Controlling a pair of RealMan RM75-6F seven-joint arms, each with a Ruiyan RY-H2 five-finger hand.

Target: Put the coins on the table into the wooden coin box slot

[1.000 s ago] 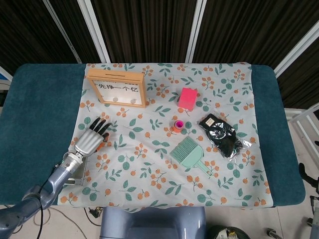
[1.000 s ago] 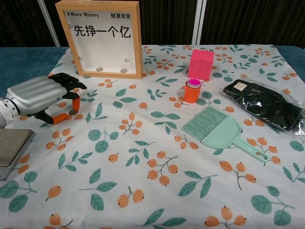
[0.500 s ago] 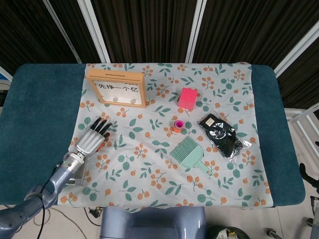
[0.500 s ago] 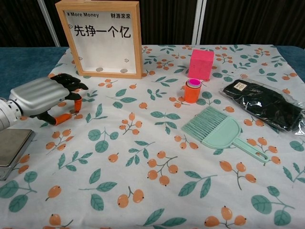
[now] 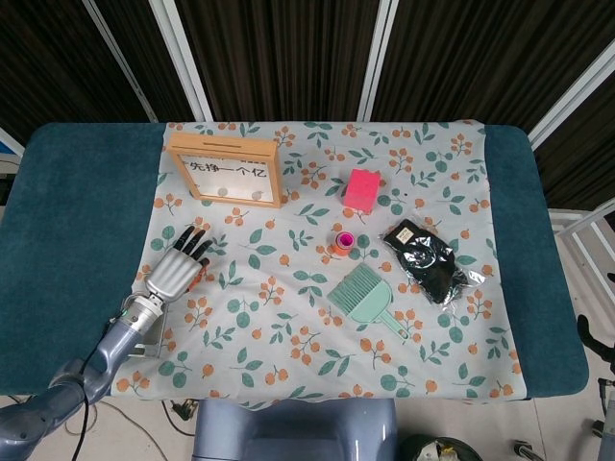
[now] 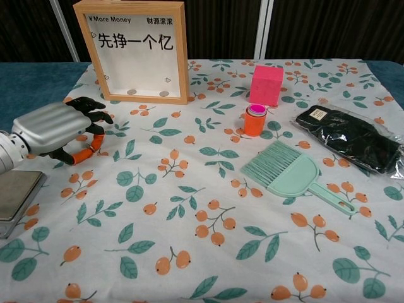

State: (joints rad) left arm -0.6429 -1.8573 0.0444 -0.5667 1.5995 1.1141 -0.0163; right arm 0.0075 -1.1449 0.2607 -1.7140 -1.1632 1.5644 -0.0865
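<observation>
Your left hand (image 6: 60, 129) hovers low over the floral cloth (image 6: 189, 208) at the near left, fingers curled down; whether they pinch a coin you cannot tell. Further back stands the wooden coin box (image 6: 134, 52), two coins (image 6: 148, 93) inside. Right of it sit an orange cup (image 6: 254, 120), mint brush (image 6: 290, 173) and black packet (image 6: 350, 137).
</observation>
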